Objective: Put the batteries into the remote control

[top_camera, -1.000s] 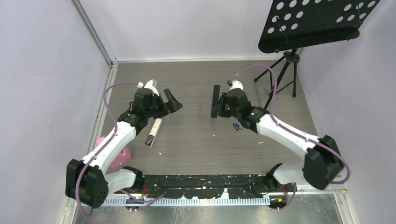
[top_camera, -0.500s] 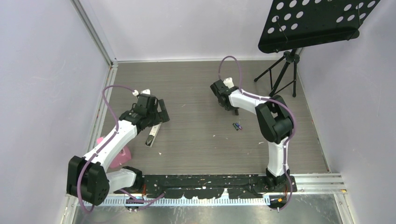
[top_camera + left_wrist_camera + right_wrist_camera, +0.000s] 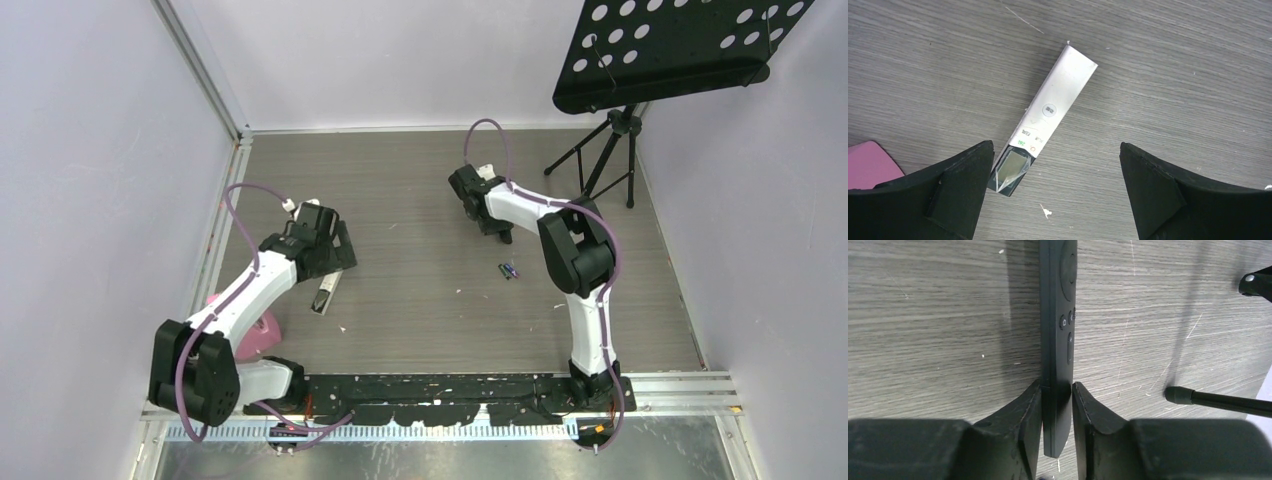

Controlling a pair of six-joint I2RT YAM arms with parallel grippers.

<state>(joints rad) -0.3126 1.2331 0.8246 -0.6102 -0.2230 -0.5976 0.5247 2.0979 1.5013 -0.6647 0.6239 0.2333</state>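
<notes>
Starting nearest the arms: the silver remote [image 3: 1048,117] lies flat on the bench, screen side up, next to a pink thing [image 3: 262,335]. The left gripper [image 3: 1056,144] has slid over it in the last second, fingers spread as wide as before and holding nothing. Mid-bench, the batteries [image 3: 509,270] haven't budged, a small loose cluster well apart from both remotes. Further back, the right gripper [image 3: 1057,384] has swung round and brought the black remote [image 3: 1058,340] down toward the wood. Its fingers sit close on both sides, but honestly I can't tell if it's pinching or letting go. The music stand [image 3: 680,45] is at the back. My guess is it's swapping remotes, with no loading started yet.
</notes>
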